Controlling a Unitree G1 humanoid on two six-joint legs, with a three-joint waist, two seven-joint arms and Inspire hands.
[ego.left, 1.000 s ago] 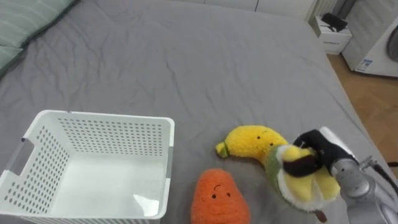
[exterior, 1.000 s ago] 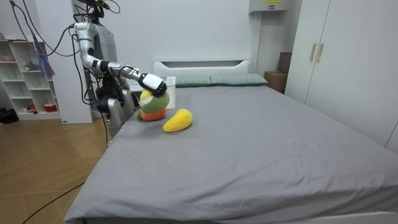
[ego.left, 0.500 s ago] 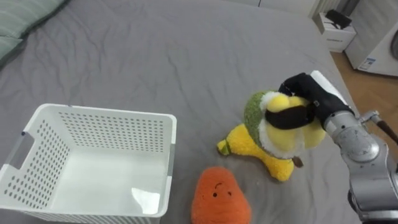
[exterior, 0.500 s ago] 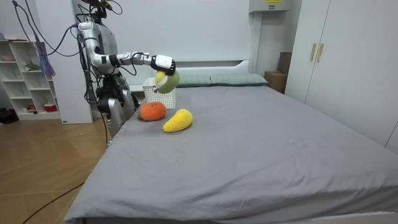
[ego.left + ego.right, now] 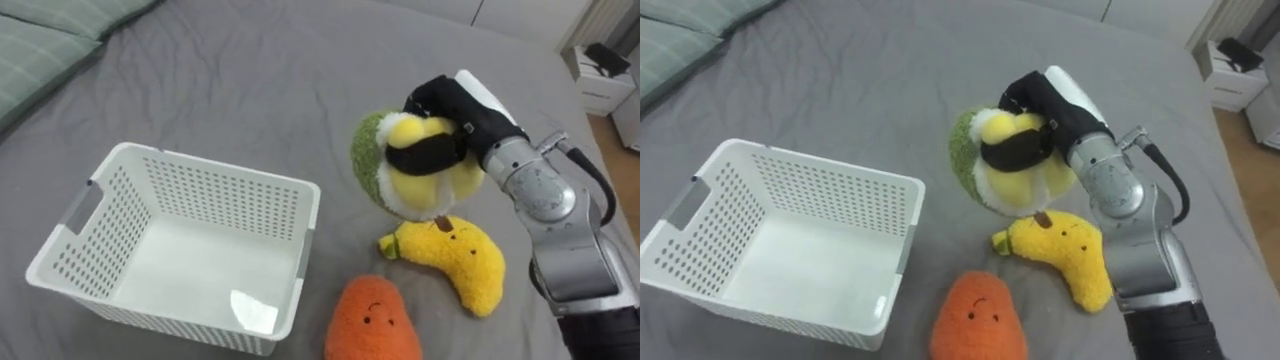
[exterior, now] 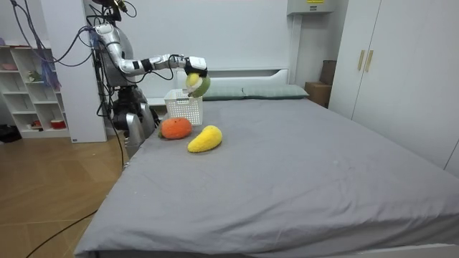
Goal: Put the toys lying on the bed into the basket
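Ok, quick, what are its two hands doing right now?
Right hand: closed around a green and yellow plush toy.
Left hand: cannot be told.

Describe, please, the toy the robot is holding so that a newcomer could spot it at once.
Over the grey bed, just right of the white basket, the right robot hand holds a round plush in the air. Unlike the yellow banana and orange carrot lying below, it is green and pale yellow and clear of the bed.

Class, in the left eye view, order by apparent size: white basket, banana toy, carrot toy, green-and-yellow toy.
White basket
Green-and-yellow toy and banana toy: alike; the first is held nearer the camera
Carrot toy, partly cropped
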